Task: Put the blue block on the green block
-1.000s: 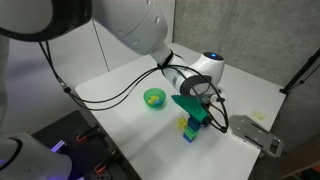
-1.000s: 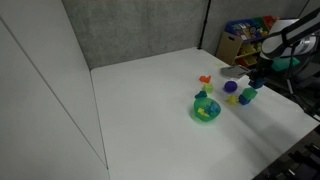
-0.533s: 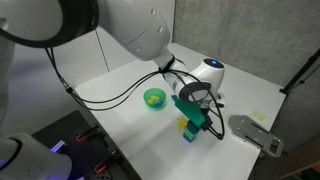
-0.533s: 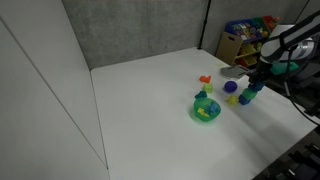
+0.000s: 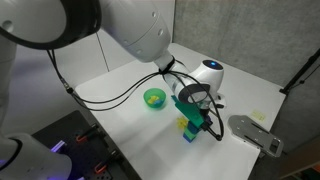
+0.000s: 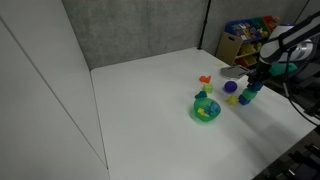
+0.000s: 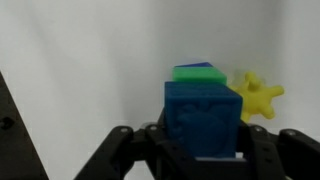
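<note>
In the wrist view the blue block (image 7: 203, 120) fills the gap between my gripper's fingers (image 7: 203, 150), which press on its two sides. The green block (image 7: 195, 74) stands right behind it, partly hidden, next to a yellow star piece (image 7: 256, 97). In an exterior view the gripper (image 5: 193, 118) holds the blue block (image 5: 189, 135) on top of the green block at the table's front part. In an exterior view the gripper (image 6: 252, 88) is over the same small pieces (image 6: 248, 97); the blocks are small there but can be told apart by colour.
A round green bowl (image 5: 153, 97) (image 6: 206, 111) stands on the white table (image 5: 130, 110). A blue-purple ball (image 6: 231, 87), a small yellow piece (image 6: 233, 100) and an orange piece (image 6: 205, 79) lie near it. A grey tray (image 5: 255, 131) is at the table's edge. Black cables hang from the arm.
The wrist has shifted slightly over the blocks. The blue block has moved down with it onto the green block; the other pieces have stayed where they were.
</note>
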Robot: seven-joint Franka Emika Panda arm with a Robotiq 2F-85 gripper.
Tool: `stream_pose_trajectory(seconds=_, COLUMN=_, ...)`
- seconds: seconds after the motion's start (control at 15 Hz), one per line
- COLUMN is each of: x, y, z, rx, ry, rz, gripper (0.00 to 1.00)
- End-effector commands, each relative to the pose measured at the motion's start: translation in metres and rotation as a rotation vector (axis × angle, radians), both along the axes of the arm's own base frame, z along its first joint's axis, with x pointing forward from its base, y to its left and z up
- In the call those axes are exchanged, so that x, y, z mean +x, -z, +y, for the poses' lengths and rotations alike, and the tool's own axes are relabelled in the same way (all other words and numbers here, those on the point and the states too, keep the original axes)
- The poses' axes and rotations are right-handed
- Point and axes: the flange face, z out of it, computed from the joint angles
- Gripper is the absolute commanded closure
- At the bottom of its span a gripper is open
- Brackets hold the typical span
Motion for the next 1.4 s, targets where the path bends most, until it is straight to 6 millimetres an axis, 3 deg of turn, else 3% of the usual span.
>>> stream_pose_trajectory(seconds=0.0, x=0.002, y=0.000, z=0.002, rx=0.014, ry=0.024, rz=-0.009, gripper=0.73)
stream_pose_trajectory(seconds=0.6, x=0.002, y=0.007, z=0.006, rx=0.019, ry=0.032, rz=0.001, gripper=0.73)
stream_pose_trajectory(seconds=0.67, x=0.001, y=0.007, z=0.006, rx=0.019, ry=0.031, rz=0.000, gripper=0.23)
stream_pose_trajectory(seconds=0.73, x=0.001, y=0.006, z=0.006, rx=0.020, ry=0.031, rz=-0.002, gripper=0.22)
stream_pose_trajectory(seconds=0.93, x=0.002, y=0.000, z=0.008, rx=0.022, ry=0.027, rz=-0.010, gripper=0.01)
stream_pose_trajectory(seconds=1.33, x=0.008, y=-0.030, z=0.036, rx=0.026, ry=-0.013, rz=-0.027, gripper=0.00)
